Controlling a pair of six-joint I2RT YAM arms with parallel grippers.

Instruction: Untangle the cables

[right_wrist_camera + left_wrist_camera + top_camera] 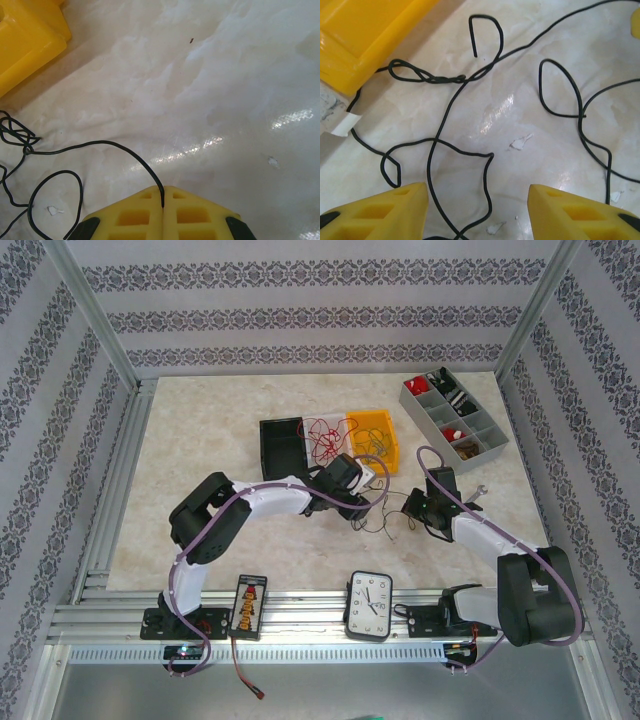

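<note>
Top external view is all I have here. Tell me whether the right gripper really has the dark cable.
Observer: Yes. In the right wrist view the right gripper is shut on the dark cable, which is pinched at the fingertips.
Operator: Now report the left one.
Observer: The left gripper is open. Dark strands lie on the table between its fingers, and none is gripped.
Operator: Point out the tangle.
Observer: A twisted knot sits near the yellow bin in the left wrist view.
</note>
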